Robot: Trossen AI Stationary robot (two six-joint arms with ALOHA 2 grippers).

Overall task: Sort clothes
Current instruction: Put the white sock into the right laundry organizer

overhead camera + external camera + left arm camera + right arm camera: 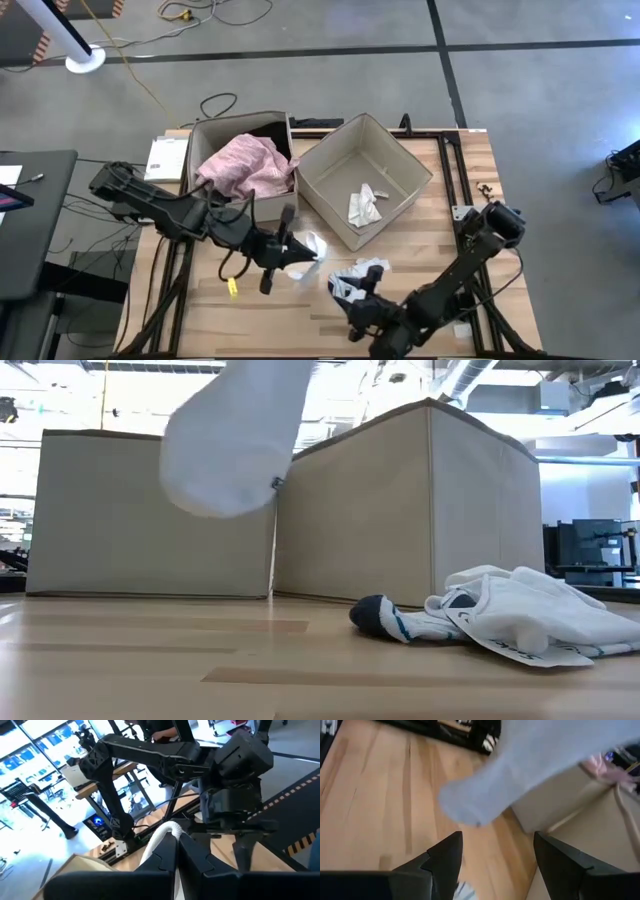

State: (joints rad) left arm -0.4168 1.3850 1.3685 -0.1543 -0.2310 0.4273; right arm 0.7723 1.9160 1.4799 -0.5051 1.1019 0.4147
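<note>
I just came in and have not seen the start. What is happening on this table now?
The robot is sorting clothes into two beige boxes. The left tool holds a white sock in the air, in front of the boxes. The left box has a pink garment; the right box has a small white piece. The right tool is open, beside more white socks on the table.

We are finding a white label with dark lettering with the socks on the table, but no other legible text, label, brand, number or sign in any view. We are noting a white printed sheet or booklet [165, 158] lying at the table's [440, 235] far left corner beside the left fabric box [215, 140], but its print is too small to read. We are also seeing blue marks on the white socks [520, 622] lying on the table; they are not resolving into letters.
</note>
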